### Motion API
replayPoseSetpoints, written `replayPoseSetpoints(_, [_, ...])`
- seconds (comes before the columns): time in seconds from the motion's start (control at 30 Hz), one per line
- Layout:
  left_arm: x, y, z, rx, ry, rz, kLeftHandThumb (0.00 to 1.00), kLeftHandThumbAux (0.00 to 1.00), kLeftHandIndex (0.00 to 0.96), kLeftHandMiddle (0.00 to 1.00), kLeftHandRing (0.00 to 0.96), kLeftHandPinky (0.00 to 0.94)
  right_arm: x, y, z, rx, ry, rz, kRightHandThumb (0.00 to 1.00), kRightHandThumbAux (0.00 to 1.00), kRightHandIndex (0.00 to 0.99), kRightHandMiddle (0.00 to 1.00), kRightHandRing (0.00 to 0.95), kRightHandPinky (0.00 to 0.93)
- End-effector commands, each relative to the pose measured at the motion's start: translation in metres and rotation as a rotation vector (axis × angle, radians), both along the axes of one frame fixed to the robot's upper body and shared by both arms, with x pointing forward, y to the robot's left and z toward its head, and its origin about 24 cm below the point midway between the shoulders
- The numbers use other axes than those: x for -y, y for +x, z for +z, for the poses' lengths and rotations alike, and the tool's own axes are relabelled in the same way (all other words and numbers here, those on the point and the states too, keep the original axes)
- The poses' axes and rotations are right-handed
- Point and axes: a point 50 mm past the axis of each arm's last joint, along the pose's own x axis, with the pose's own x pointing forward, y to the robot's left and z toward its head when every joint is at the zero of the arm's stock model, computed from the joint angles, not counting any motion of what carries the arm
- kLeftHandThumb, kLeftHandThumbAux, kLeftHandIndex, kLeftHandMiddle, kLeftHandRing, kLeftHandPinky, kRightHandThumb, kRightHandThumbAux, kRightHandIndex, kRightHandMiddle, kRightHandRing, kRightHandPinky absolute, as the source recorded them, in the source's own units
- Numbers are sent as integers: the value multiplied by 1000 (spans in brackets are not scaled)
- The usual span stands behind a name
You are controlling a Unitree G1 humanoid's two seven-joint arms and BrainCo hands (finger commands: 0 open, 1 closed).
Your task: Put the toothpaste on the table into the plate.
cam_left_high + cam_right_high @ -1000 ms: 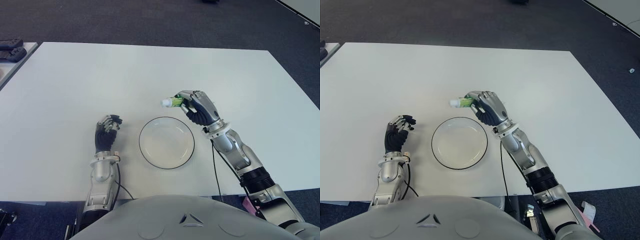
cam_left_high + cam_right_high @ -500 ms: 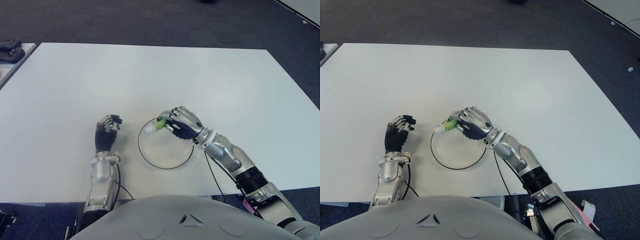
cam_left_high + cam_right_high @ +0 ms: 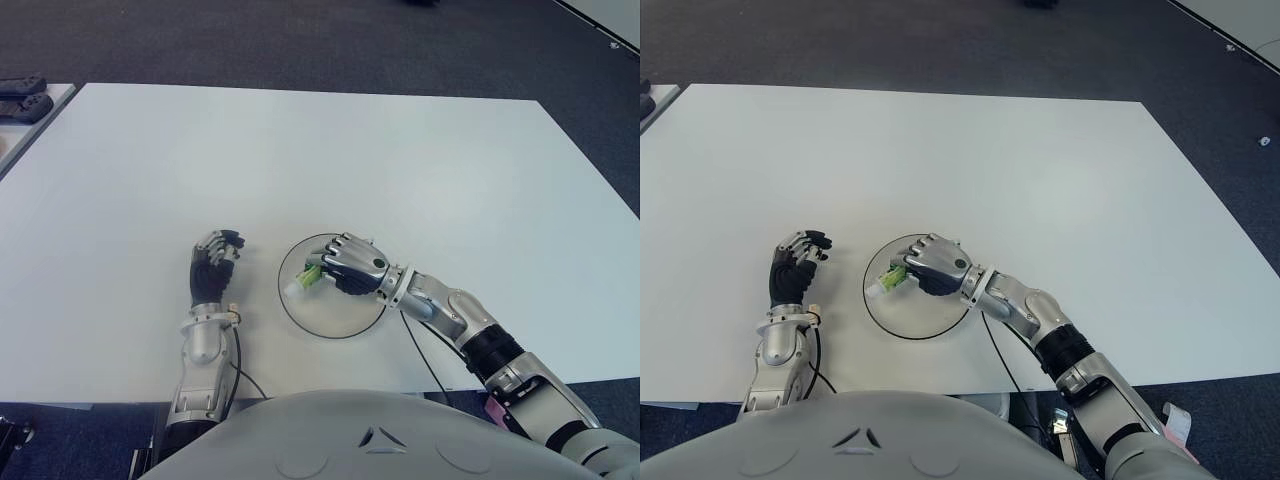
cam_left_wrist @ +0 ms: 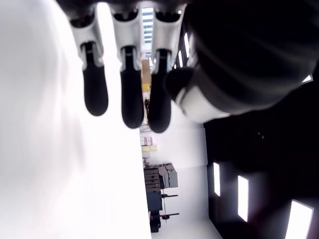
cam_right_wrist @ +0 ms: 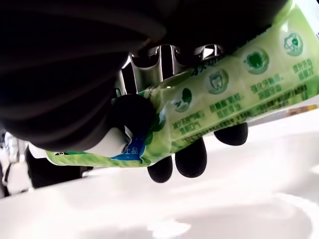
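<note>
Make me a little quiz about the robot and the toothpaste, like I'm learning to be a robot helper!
1. True or false: the toothpaste lies free on the table, with no hand touching it.
2. Which hand has its fingers closed round the tube? A) left hand B) right hand C) both
3. Fill in: the right hand hangs over the ____.

Key
1. False. The tube is held in the right hand's fingers.
2. B. The left hand shows to the left of the plate, curled, holding nothing.
3. plate.
</note>
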Motion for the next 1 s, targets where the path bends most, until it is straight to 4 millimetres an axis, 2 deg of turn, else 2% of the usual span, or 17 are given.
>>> replayPoseSetpoints(0.03, [-1, -1, 0, -6, 2, 5, 716, 723, 429, 472, 452, 461, 1, -3, -2, -28, -17, 6, 853, 675, 405, 559, 847, 842])
replayPoseSetpoints(0.07, [-1, -1, 0, -6, 2, 5, 716, 723, 429, 472, 452, 461, 1, -3, -2, -36, -22, 5, 853, 675, 405, 560, 844, 838])
replayPoseSetpoints(0.1, [-1, -1, 0, -4, 1, 6, 716, 723, 429, 473, 453, 462, 1, -4, -2, -49, -37, 7, 852, 673, 413, 548, 777, 775])
replayPoseSetpoints(0.13, [-1, -1, 0, -4, 0, 7, 716, 723, 429, 473, 453, 463, 1, -4, -2, -59, -48, 9, 798, 685, 413, 436, 578, 599])
replayPoseSetpoints(0.17, [-1, -1, 0, -2, -1, 7, 716, 723, 429, 474, 454, 463, 1, -4, -2, -67, -57, 14, 779, 690, 413, 395, 506, 535])
replayPoseSetpoints(0.2, [-1, -1, 0, -1, -2, 7, 716, 723, 429, 474, 454, 463, 1, -4, -1, -71, -63, 17, 689, 589, 305, 293, 367, 407])
replayPoseSetpoints(0.23, [-1, -1, 0, 1, -2, 6, 716, 723, 429, 475, 454, 463, 1, -4, -1, -71, -63, 20, 630, 524, 235, 227, 277, 324])
replayPoseSetpoints(0.3, [-1, 0, 0, 4, -3, 6, 717, 723, 429, 475, 455, 463, 2, -3, 1, -58, -60, 19, 561, 457, 159, 146, 173, 228])
replayPoseSetpoints(0.33, [-1, 0, 0, 5, -3, 5, 717, 723, 429, 476, 456, 466, 2, -2, 1, -48, -57, 17, 515, 415, 102, 93, 111, 146])
replayPoseSetpoints(0.43, [-1, -1, 0, 9, -1, 4, 717, 723, 429, 477, 458, 467, 6, -1, 5, 10, -48, 6, 437, 348, 33, 30, 36, 47])
replayPoseSetpoints(0.53, [-1, -1, 0, 10, 1, 4, 717, 723, 429, 475, 457, 463, 9, 0, 6, 39, -43, 0, 389, 309, 10, 9, 11, 15])
replayPoseSetpoints(1.0, [-2, 0, 0, 0, 9, 5, 717, 723, 429, 476, 459, 468, 19, 4, 19, 70, 24, -29, 243, 288, 0, 0, 0, 0])
